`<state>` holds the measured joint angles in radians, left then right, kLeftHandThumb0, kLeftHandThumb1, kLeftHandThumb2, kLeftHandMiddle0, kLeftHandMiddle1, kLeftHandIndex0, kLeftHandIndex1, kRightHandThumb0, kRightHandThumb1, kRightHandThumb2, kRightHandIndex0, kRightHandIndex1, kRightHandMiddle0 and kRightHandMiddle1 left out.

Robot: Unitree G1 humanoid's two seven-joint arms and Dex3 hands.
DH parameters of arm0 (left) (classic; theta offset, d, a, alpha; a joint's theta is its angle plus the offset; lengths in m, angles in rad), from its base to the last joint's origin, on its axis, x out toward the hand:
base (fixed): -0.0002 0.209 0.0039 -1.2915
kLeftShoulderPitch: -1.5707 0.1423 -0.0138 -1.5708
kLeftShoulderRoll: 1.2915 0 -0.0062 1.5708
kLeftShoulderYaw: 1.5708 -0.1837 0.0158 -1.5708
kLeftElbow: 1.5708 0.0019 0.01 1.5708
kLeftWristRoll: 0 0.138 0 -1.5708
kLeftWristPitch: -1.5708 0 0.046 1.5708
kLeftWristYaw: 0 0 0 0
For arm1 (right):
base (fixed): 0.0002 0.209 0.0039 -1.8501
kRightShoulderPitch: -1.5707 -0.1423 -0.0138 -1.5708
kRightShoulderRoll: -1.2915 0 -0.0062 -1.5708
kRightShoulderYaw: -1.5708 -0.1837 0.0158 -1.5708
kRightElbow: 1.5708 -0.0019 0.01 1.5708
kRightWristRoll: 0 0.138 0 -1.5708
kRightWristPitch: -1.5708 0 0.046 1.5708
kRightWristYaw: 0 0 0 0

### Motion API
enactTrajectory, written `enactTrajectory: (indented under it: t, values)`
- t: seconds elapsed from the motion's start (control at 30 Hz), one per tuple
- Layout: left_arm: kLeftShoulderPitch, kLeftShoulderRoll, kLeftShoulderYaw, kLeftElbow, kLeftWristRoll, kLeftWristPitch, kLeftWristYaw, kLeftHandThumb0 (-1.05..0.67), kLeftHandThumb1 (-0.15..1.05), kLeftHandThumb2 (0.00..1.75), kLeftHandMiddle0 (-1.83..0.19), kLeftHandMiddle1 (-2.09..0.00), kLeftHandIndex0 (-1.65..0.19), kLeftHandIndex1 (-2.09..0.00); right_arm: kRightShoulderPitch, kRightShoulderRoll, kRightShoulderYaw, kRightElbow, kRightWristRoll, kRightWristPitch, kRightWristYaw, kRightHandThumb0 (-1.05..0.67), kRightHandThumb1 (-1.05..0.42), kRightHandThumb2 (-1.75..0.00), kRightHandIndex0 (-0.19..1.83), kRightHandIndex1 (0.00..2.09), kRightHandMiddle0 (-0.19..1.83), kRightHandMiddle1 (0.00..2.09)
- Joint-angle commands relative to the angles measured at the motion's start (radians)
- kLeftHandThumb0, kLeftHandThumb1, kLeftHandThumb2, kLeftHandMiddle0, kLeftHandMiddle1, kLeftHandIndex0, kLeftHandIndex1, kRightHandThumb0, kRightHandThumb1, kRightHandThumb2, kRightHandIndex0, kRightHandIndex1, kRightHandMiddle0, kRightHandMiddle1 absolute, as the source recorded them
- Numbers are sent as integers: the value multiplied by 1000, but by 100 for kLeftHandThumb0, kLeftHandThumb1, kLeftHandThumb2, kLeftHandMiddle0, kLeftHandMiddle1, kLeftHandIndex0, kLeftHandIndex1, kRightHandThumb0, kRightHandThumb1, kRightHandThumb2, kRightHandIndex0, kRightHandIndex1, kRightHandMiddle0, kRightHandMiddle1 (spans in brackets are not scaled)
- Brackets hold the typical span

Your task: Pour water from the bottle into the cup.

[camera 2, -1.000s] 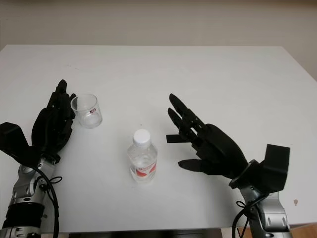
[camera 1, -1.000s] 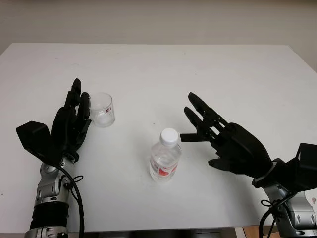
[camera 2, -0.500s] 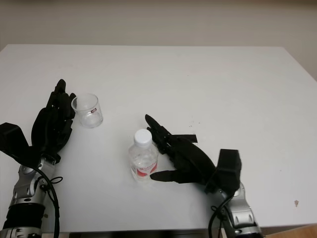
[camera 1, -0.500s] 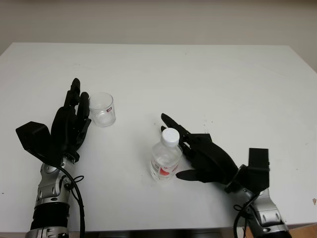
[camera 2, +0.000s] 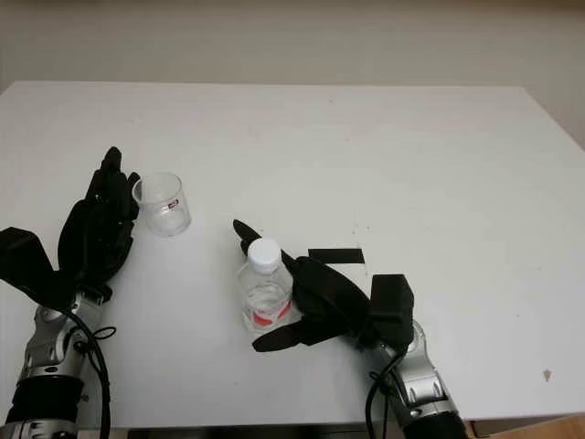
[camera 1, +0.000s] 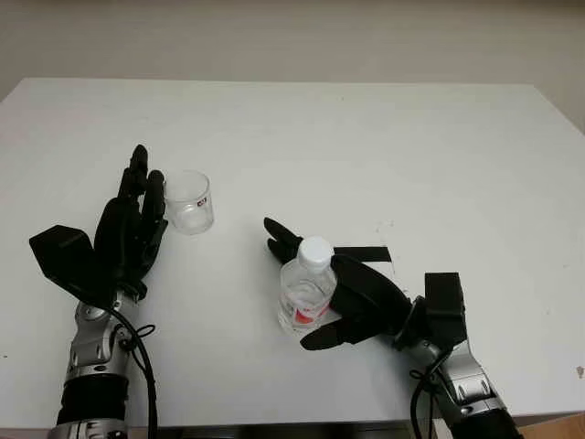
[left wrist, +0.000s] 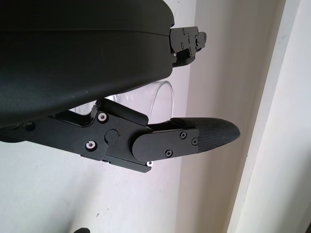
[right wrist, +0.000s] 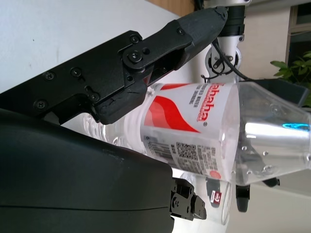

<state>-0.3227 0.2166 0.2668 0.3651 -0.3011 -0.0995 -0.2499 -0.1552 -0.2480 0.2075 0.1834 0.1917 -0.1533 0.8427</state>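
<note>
Centrally, the capped clear plastic water bottle with a red label stood upright on the white table. My right hand flanked it, fingers around the body but not visibly clenched; whether they gripped, I could not tell. At ten o'clock from it stood the clear empty cup, my open left hand just beside it. Grasping, uncapping and pouring all remained.

Readable print on the bottle

On the bottle's red-and-white label we make out red letters reading roughly "ahaha"; the smaller print and the square code beside them are too fine for us to read.
</note>
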Motion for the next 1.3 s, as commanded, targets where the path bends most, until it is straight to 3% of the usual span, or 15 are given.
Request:
enactTrajectory:
  t: [0.0, 0.07, 0.13, 0.17, 0.2, 0.23, 0.27, 0.33, 0.37, 0.47, 0.5, 0.77, 0.83, 1.03, 1.27]
  values:
    - [-1, -6, 6, 3, 0, -12, 2, -75, 105, 48, 12, -5, 11, -5, -12, 5, 1, -7, 11, -7, 9, -95, -83, -5, -19, 0, -19, 0]
    - [-1, -7, 5, 4, 3, -15, 5, -75, 105, 48, 11, -5, 11, -5, -3, 15, 1, -26, 1, -3, -18, -93, -83, -5, -19, 0, -17, 1]
    - [-1, -8, 4, 6, 5, -22, 5, -75, 105, 49, 11, -6, 10, -6, 5, 26, 5, -46, -24, -7, -62, -91, -83, -6, -6, 7, -3, 9]
    - [-1, -9, 4, 4, 6, -22, 7, -75, 105, 49, 11, -6, 10, -6, 6, 28, 9, -53, -40, -11, -81, -83, -83, -5, 13, 26, 15, 26]
    - [-1, -9, 3, 5, 7, -24, 8, -75, 105, 49, 11, -6, 10, -6, 6, 28, 13, -59, -54, -10, -97, -78, -83, -5, 14, 61, 13, 63]
    - [-1, -9, 4, 4, 6, -25, 7, -75, 105, 49, 11, -6, 10, -6, 7, 29, 16, -67, -67, -2, -115, -73, -84, -5, 13, 107, 11, 108]
    - [-1, -10, 4, 3, 5, -24, 7, -75, 105, 49, 11, -6, 10, -6, 9, 32, 19, -73, -74, 2, -128, -66, -85, -6, 23, 156, 21, 151]
    - [1, -11, 4, -2, 5, -21, 10, -75, 105, 49, 11, -6, 10, -6, 15, 44, 18, -84, -79, 17, -160, -59, -88, -6, 50, 194, 37, 189]
    - [3, -11, 4, -5, 5, -19, 12, -75, 105, 49, 11, -6, 10, -6, 21, 51, 16, -91, -79, 26, -180, -56, -91, -7, 83, 203, 51, 201]
    - [7, -11, 5, -6, 2, -20, 9, -75, 105, 49, 11, -5, 11, -5, 35, 64, 13, -97, -100, 7, -239, -56, -100, -7, 132, 209, 85, 209]
    - [8, -11, 5, -5, 1, -21, 9, -75, 105, 49, 11, -5, 11, -5, 38, 64, 14, -101, -113, 2, -257, -56, -102, -7, 141, 209, 95, 209]
    - [10, -16, 11, -7, -9, -21, 9, -74, 105, 48, 11, -5, 11, -5, 39, 39, 31, -99, -160, -47, -278, -49, -105, -23, 177, 209, 160, 209]
    - [9, -16, 12, -7, -11, -19, 7, -74, 105, 48, 11, -5, 11, -5, 35, 33, 35, -91, -188, -80, -289, -47, -105, -31, 180, 209, 164, 209]
    - [12, -16, 10, -2, -5, -25, 6, -73, 105, 49, 12, -5, 11, -5, 16, 92, 3, -81, -179, -46, -381, -47, -105, -44, 182, 209, 146, 209]
    - [13, -25, 8, 1, -3, -32, 8, -71, 105, 50, 12, -5, 11, -6, -180, 141, -25, 5, -235, 17, -520, -42, -105, -48, 183, 209, 155, 209]
